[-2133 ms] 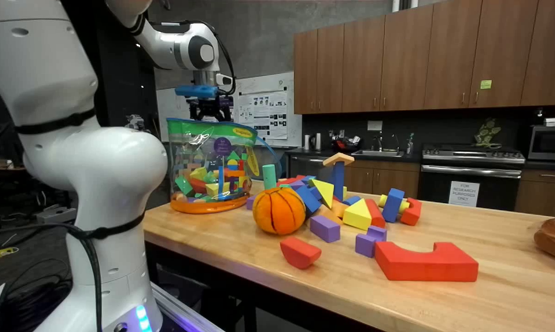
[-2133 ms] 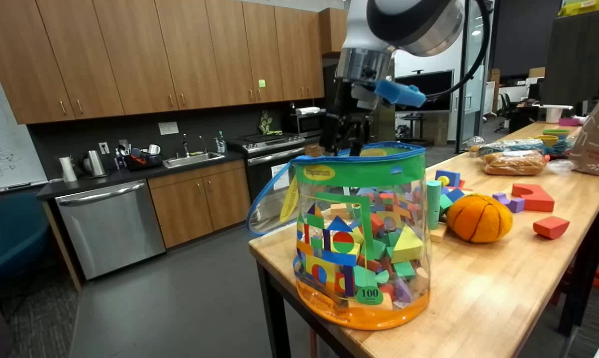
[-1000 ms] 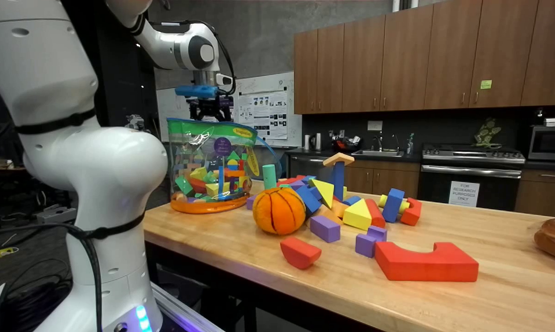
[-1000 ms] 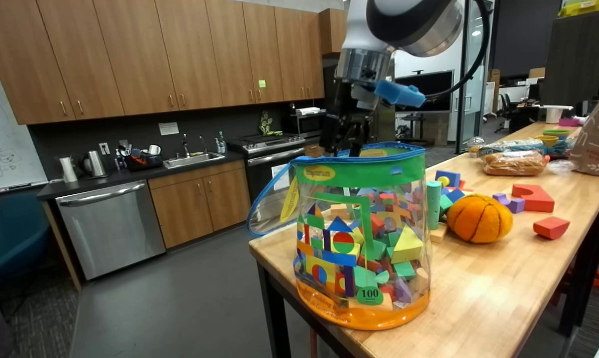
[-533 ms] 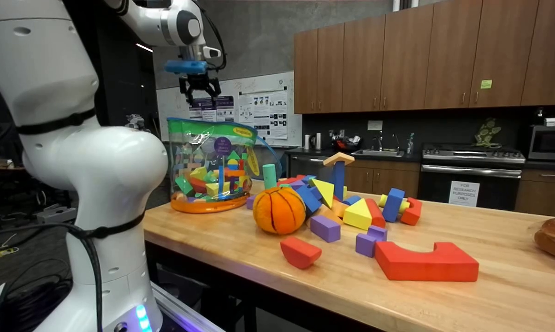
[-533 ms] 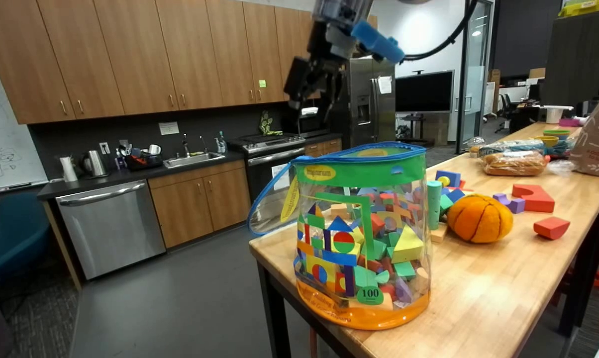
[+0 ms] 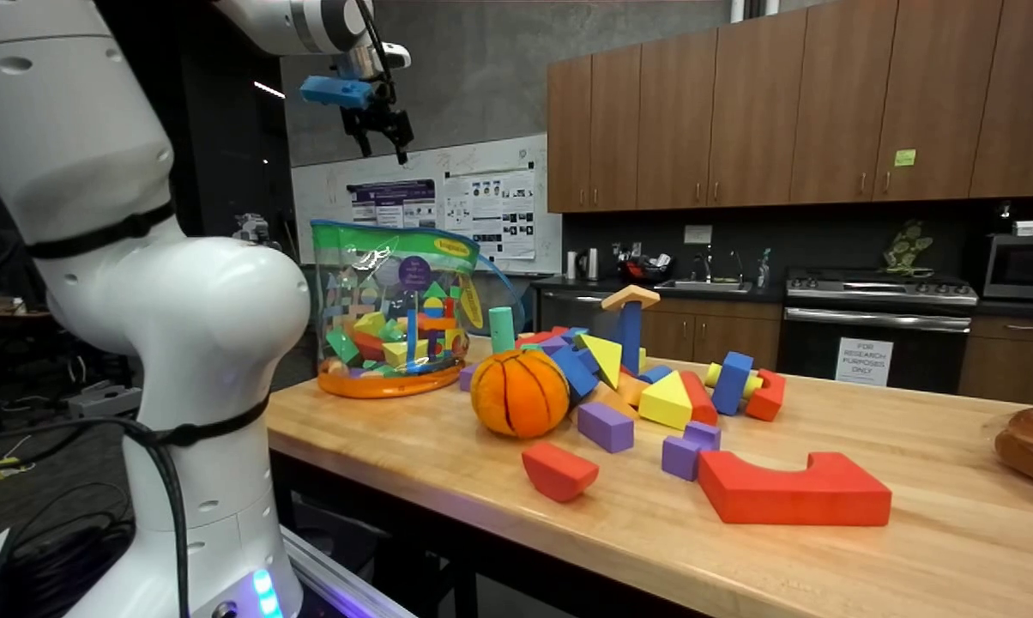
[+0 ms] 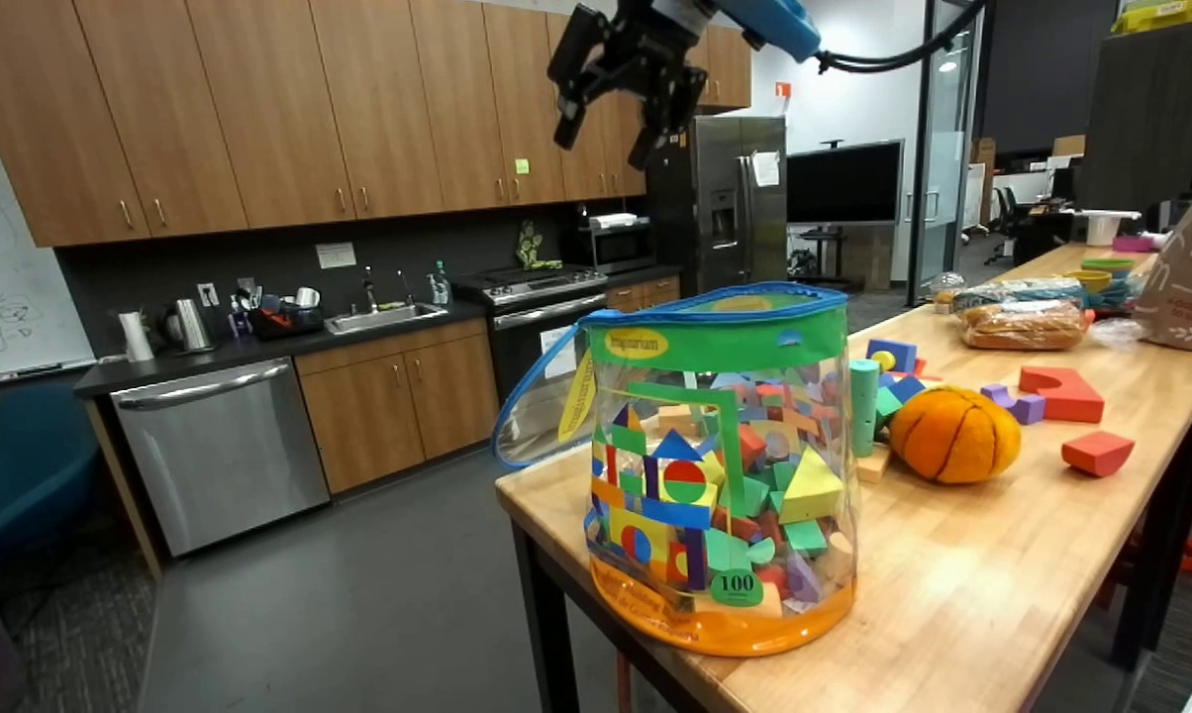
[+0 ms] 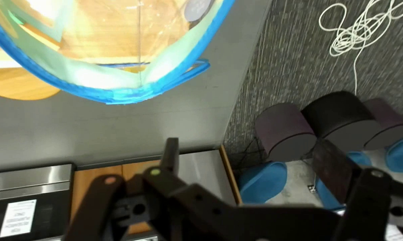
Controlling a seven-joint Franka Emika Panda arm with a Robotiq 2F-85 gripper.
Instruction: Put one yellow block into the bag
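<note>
The bag, see-through with a green band, blue rim and orange base, stands upright and open at the table's end in both exterior views (image 7: 371, 240) (image 8: 735, 342). Its blue rim shows in the wrist view (image 9: 121, 95). Yellow blocks lie inside among other colours, such as a yellow wedge (image 8: 811, 488) against the wall. On the table are a yellow triangular block (image 7: 667, 400) and a leaning yellow triangle (image 7: 601, 354). My gripper (image 7: 384, 154) (image 8: 601, 149) is open and empty, tilted, well above the bag's mouth. In the wrist view its fingers (image 9: 251, 160) are wide apart.
An orange ball (image 7: 519, 392) sits beside the bag, near a standing green cylinder (image 8: 862, 408). A block pile lies behind it, with a blue pillar (image 7: 629, 336) bearing a tan roof piece. A red arch (image 7: 795, 487) and a red block (image 7: 559, 471) lie nearer the front edge.
My gripper has risen from the bag's mouth, where its fingertips were hidden, to well above it, and has tilted. Its open fingers now show. The bag and the blocks on the table stay put.
</note>
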